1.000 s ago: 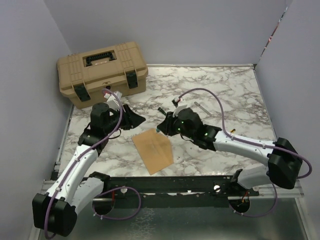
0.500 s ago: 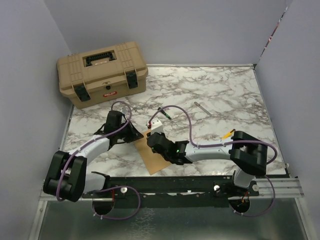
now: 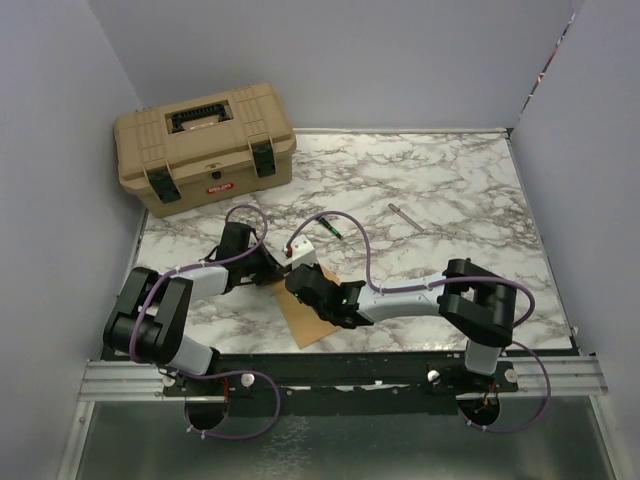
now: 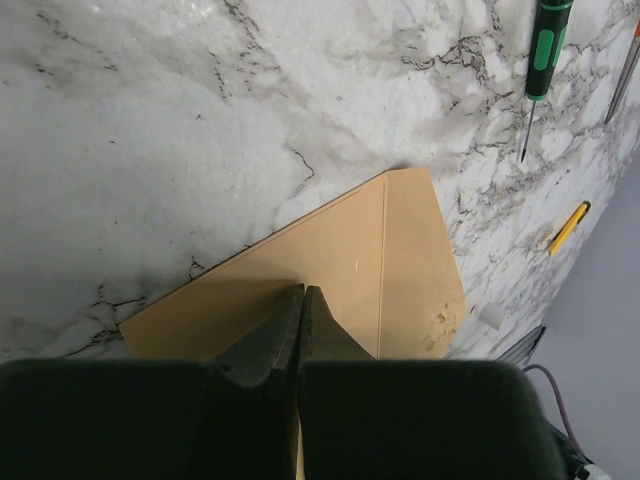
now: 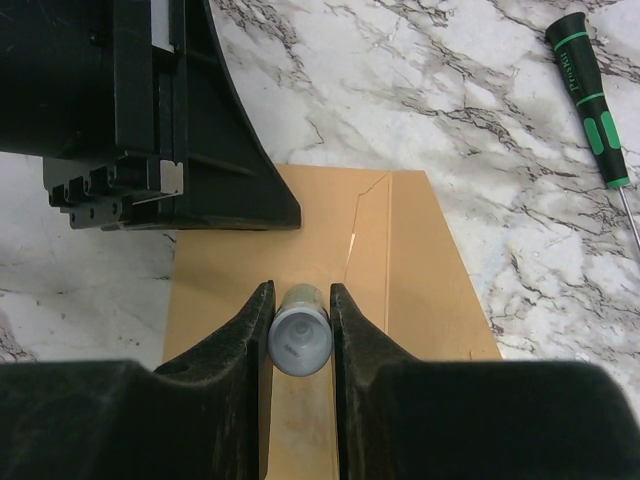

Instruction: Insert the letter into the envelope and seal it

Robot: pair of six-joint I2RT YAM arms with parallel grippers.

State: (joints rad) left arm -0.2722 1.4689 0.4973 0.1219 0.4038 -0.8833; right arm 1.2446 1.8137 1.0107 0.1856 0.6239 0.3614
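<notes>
Envelope (image 3: 302, 328) is lying flat on marble table (image 3: 420, 190), long axis running near-to-far | left gripper (image 4: 302, 292), pinched closed, is touching its left part; right gripper (image 5: 300, 297) is clamping grey cylinder (image 5: 300, 340) directly above its middle

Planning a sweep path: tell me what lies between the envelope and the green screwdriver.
Nothing but bare marble table lies between the envelope and the green screwdriver; the right wrist view shows that stretch plainly.

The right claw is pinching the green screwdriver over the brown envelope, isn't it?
Not quite. The right gripper pinches a small grey tube over the envelope; the green screwdriver lies apart on the marble table, as the right wrist view shows.
</notes>
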